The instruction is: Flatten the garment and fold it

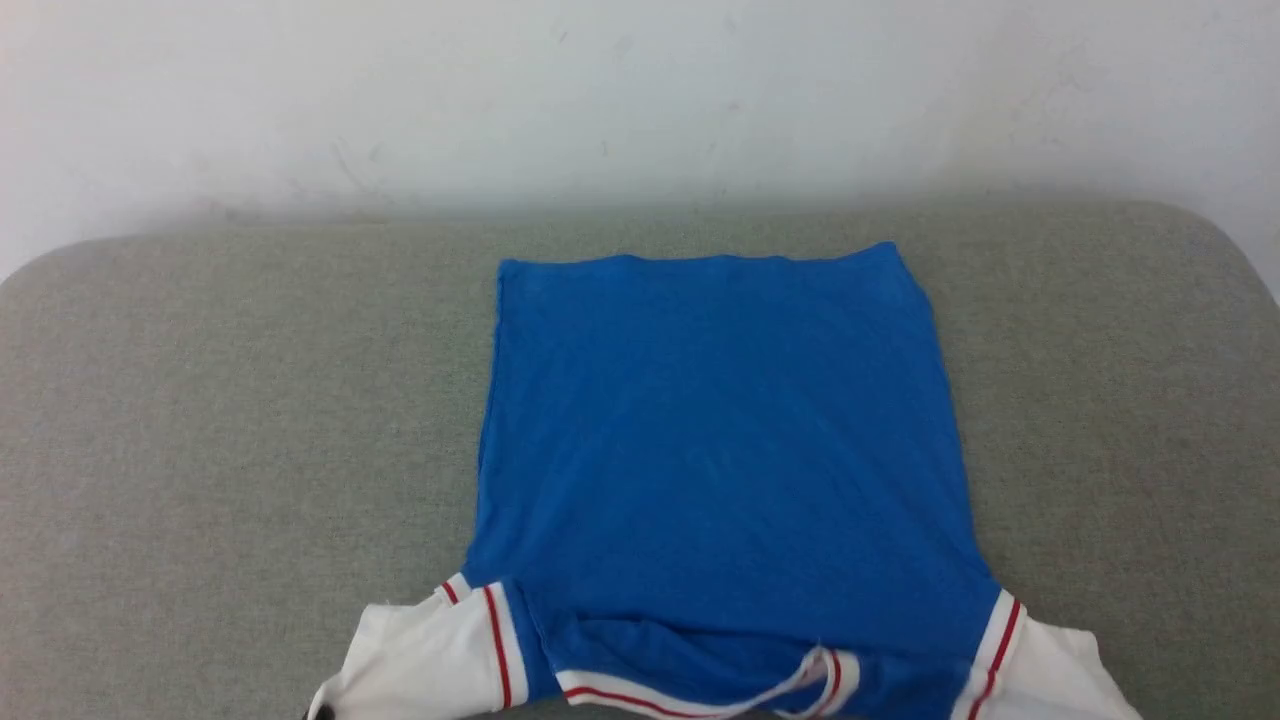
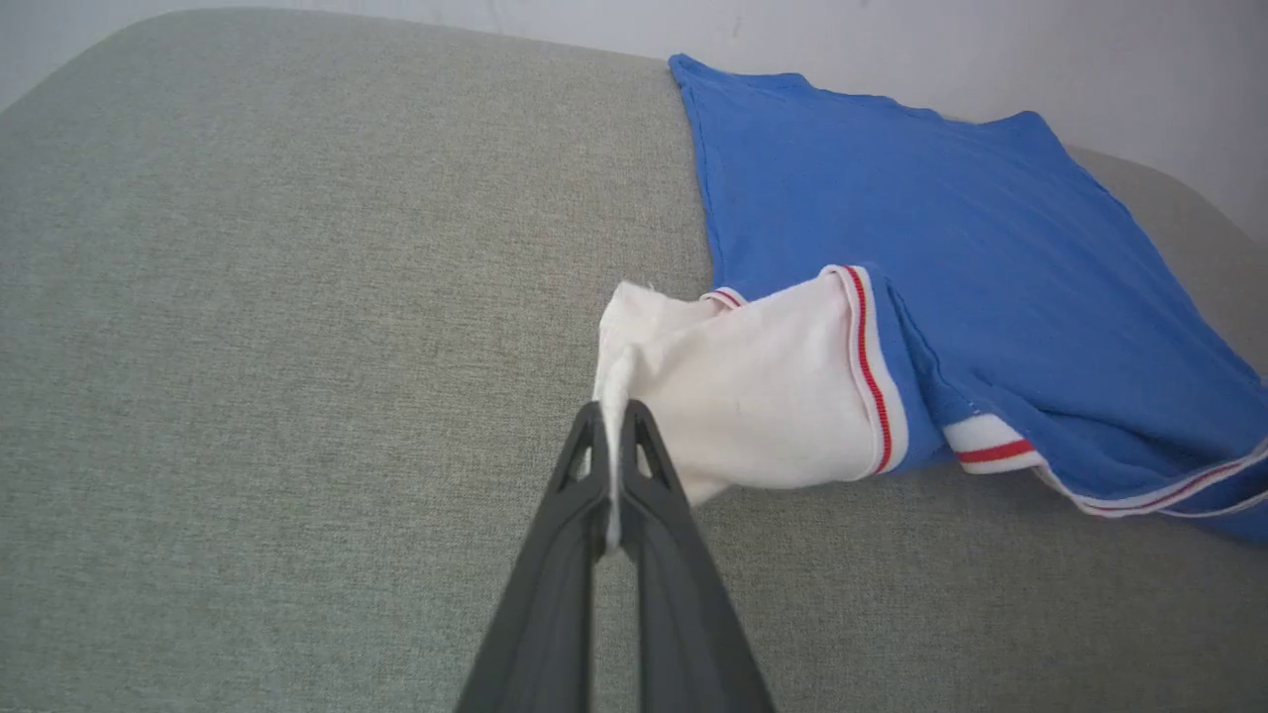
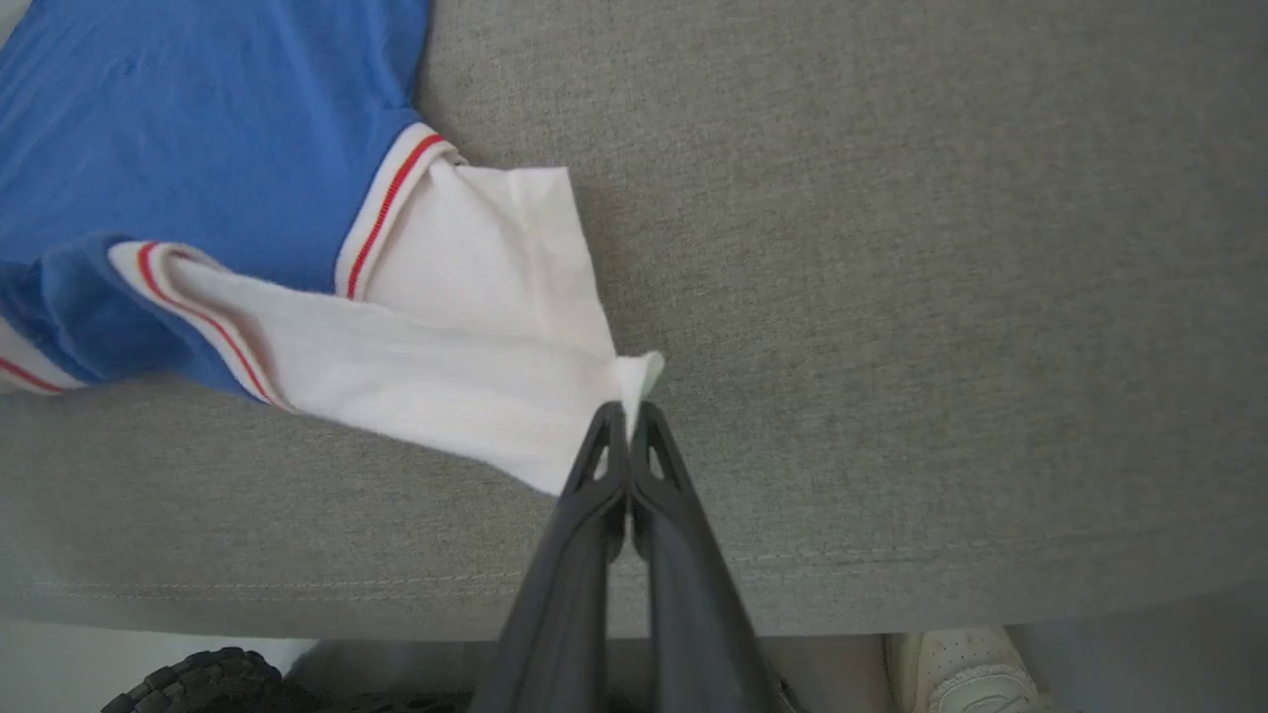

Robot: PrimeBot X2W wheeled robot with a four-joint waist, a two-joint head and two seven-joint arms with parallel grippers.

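One garment (image 1: 720, 430), two pincers (image 2: 614, 414) (image 3: 628, 410)

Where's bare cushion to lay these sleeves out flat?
Bare grey cushion lies left and right of the garment, plus a strip between its far hem and the wall. Crowded near edge: left gripper and right gripper pinch bunched sleeves.

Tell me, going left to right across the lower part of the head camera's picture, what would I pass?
Grey fabric surface → one white sleeve of the garment → its blue body → the other white sleeve → grey fabric surface again.
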